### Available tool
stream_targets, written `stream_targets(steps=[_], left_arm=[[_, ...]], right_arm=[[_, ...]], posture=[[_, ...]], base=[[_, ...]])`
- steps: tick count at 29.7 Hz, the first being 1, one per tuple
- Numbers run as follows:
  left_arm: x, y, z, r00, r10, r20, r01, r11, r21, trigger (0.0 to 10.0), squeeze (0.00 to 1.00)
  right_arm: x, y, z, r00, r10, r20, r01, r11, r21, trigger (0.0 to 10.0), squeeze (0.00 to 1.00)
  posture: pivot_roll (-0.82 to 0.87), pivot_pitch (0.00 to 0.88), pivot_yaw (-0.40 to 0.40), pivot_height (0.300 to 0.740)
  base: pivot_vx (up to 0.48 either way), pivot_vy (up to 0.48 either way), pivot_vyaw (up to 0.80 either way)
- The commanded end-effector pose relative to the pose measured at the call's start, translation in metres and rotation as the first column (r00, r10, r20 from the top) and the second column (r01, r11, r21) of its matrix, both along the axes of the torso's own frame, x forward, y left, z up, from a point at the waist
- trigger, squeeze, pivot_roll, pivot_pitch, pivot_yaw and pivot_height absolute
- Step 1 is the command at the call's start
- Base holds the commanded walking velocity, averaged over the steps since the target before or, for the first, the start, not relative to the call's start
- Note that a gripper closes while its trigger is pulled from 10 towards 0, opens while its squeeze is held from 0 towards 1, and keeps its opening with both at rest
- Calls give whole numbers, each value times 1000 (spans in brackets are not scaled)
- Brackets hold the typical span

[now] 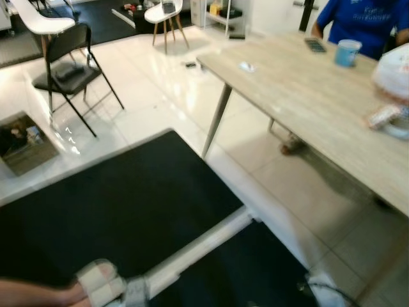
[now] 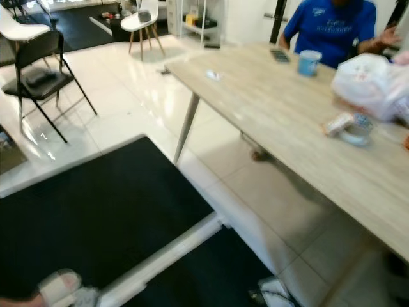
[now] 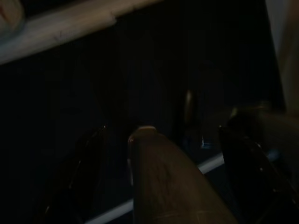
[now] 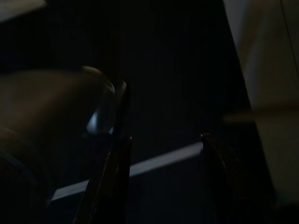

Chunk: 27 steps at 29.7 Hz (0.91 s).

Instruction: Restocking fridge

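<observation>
**Restock barely begun: groceries on the desk, no fridge reached**

Although the job is to stock a fridge, what looks like the stock, a white plastic bag, sits at the far right end of the long wooden desk, with a small packaged item just beside it on the desk top. A blue cup stands farther back, near a person in a blue shirt seated behind the desk. By my reading nothing has been carried anywhere: picking up, walking and shelving all remain.

Both arms hang low, well apart from the bag. In the left wrist view the left gripper points down at dark flooring crossed by a pale bar; its two black fingers stand spread with nothing clamped between them, though a dim rounded shape blurs the foreground. In the right wrist view the right gripper likewise shows its fingers parted and empty over the same dark ground.

Nearer the robot lies a black mat crossed by a white bar. A black folding chair stands on the white tiled floor beyond, with a white chair farther off.
</observation>
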<state>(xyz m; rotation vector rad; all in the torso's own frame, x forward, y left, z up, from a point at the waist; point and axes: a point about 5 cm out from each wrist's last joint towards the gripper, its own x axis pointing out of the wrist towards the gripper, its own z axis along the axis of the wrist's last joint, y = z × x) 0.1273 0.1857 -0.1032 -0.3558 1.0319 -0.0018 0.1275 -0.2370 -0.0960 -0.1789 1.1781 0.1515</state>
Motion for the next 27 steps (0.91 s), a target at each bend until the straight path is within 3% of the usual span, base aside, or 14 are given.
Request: stream_targets(steps=[1, 14, 20, 27], left_arm=[[-10, 4, -3, 1000, 2, -31, -2, 1000, 11, 10000, 0], [-11, 3, -3, 999, 0, -36, 0, 1000, 9, 10000, 0], [-13, 5, -3, 999, 2, -39, -1, 1000, 14, 10000, 0], [-14, 7, -4, 999, 0, -44, 1, 1000, 21, 10000, 0]], right_arm=[[1, 3, 0, 1000, -3, 9, 3, 1000, 6, 10000, 0], [4, 3, 1, 999, -41, 27, 41, 999, 20, 10000, 0], [4, 3, 1, 999, -45, 29, 45, 999, 16, 10000, 0], [4, 2, 1, 998, -51, 33, 50, 999, 15, 10000, 0]], posture=[[-49, 0, 17, 740], [-49, 0, 21, 740], [-37, 0, 19, 740], [-35, 0, 17, 740]], base=[[446, 0, 0], [446, 0, 0], [446, 0, -800], [445, 0, 0]])
